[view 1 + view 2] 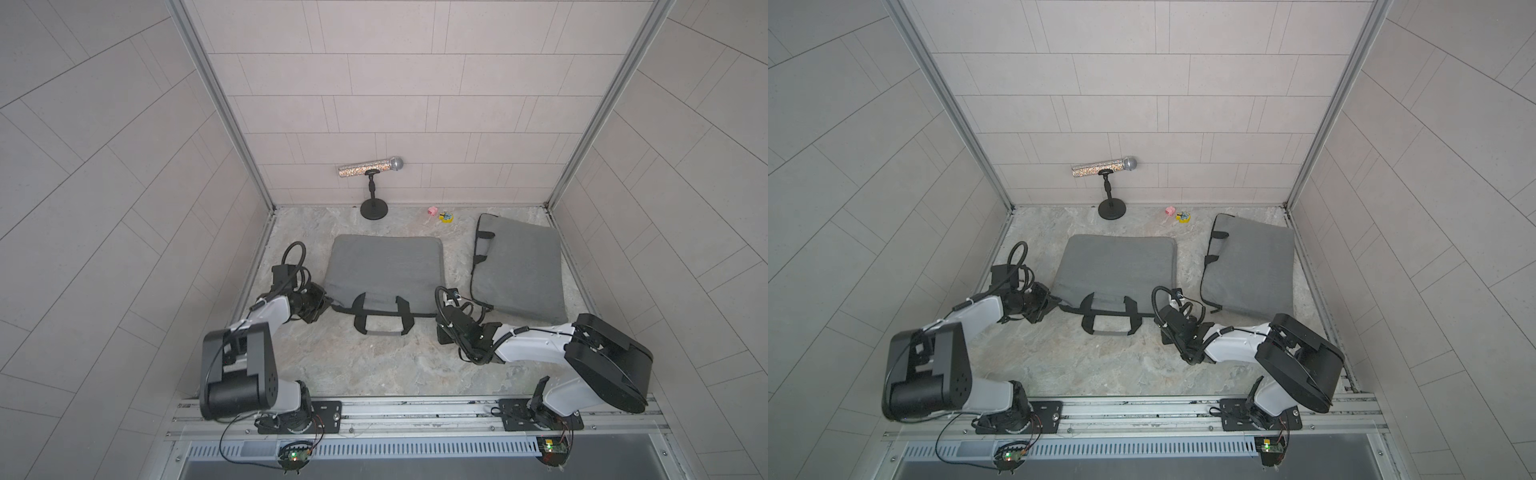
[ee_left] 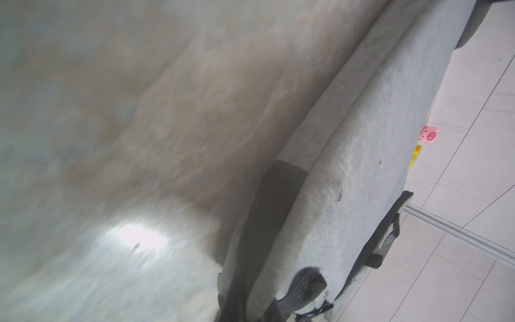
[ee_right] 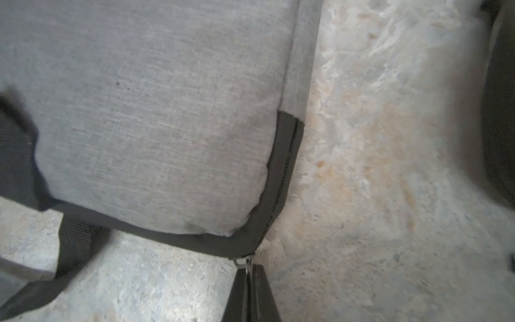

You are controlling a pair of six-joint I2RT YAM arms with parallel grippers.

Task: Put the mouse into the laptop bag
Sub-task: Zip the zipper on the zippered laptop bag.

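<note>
The grey laptop bag (image 1: 382, 266) (image 1: 1117, 266) lies flat mid-table, its black handles (image 1: 380, 320) toward the front. My left gripper (image 1: 330, 306) is shut at the bag's front left corner; the left wrist view shows the bag's grey side (image 2: 348, 181) and black zipper band (image 2: 267, 209) running into the jaws, and the fingers themselves do not show. My right gripper (image 3: 249, 269) is at the front right corner (image 1: 438, 322), shut on the metal zipper pull (image 3: 245, 262) at the end of the zipper band (image 3: 284, 167). The mouse is out of view.
A second grey bag (image 1: 523, 270) lies at the right, by the side wall. A glittery microphone (image 1: 370, 166) stands on a black stand (image 1: 374, 208) at the back. Nearby sit a small pink toy (image 1: 433, 212) and a yellow one (image 1: 446, 217).
</note>
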